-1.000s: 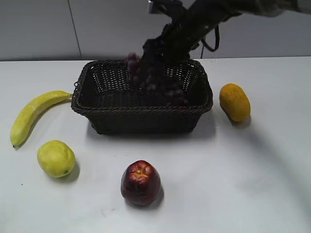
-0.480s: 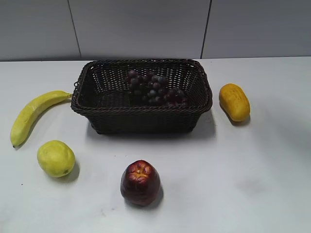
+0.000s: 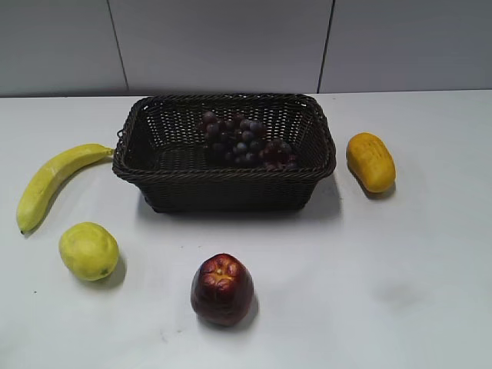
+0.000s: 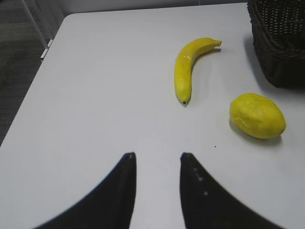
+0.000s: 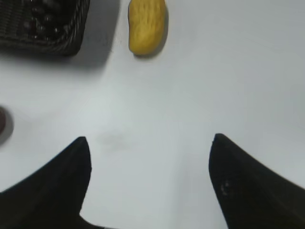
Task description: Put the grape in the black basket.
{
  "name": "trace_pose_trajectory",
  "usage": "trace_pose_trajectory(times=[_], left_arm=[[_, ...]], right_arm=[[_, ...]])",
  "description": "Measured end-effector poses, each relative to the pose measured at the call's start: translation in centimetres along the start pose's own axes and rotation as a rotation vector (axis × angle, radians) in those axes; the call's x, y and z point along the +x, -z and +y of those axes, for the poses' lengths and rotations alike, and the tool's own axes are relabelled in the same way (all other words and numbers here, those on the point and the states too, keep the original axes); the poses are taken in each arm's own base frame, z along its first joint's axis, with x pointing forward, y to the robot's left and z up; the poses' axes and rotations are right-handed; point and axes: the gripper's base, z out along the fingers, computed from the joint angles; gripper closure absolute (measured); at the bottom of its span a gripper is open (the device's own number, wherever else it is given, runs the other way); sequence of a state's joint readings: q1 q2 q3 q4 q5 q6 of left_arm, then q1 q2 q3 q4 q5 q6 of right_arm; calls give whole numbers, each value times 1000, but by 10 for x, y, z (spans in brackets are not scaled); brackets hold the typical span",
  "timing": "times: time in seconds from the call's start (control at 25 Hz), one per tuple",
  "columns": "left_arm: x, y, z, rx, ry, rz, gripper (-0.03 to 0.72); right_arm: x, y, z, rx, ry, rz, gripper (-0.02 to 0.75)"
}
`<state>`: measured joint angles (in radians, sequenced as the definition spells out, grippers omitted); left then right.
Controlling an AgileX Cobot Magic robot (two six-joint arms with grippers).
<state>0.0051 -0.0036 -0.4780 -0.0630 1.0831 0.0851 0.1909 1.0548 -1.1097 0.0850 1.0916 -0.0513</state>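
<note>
The grape (image 3: pixel 246 142), a long dark red-purple bunch, lies inside the black basket (image 3: pixel 177 188) at the back middle of the table. A corner of the basket with some grapes (image 5: pixel 40 21) shows at the top left of the right wrist view, and a basket corner (image 4: pixel 281 43) at the top right of the left wrist view. My left gripper (image 4: pixel 157 157) is open and empty above bare table. My right gripper (image 5: pixel 150 140) is wide open and empty above bare table. Neither arm shows in the exterior view.
A banana (image 3: pixel 50 181) and a yellow-green lemon-like fruit (image 3: pixel 88 250) lie left of the basket. A dark red apple (image 3: pixel 222 290) sits in front. An orange-yellow fruit (image 3: pixel 370 161) lies to the right. The table's left edge (image 4: pixel 33 90) shows in the left wrist view.
A second ago the right arm was over the basket with the grape at its gripper. The arm has since left the exterior view and the grape lies in the basket.
</note>
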Motion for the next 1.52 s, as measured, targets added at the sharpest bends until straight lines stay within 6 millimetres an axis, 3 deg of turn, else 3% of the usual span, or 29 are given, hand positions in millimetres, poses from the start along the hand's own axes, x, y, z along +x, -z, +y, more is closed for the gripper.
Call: trace_pose_trajectory(times=[0.28, 0.48, 0.68, 0.92, 1.52], left_arm=[[0, 0, 0, 0, 0, 0, 452], [0, 0, 0, 0, 0, 0, 452], [0, 0, 0, 0, 0, 0, 452], [0, 0, 0, 0, 0, 0, 452], [0, 0, 0, 0, 0, 0, 452]], right_arm=[[102, 34, 4, 1, -4, -133, 155], [156, 48, 5, 5, 8, -257, 155], [195, 42, 5, 10, 15, -331, 155], [202, 33, 4, 13, 15, -389, 155], [200, 33, 4, 12, 14, -399, 155]])
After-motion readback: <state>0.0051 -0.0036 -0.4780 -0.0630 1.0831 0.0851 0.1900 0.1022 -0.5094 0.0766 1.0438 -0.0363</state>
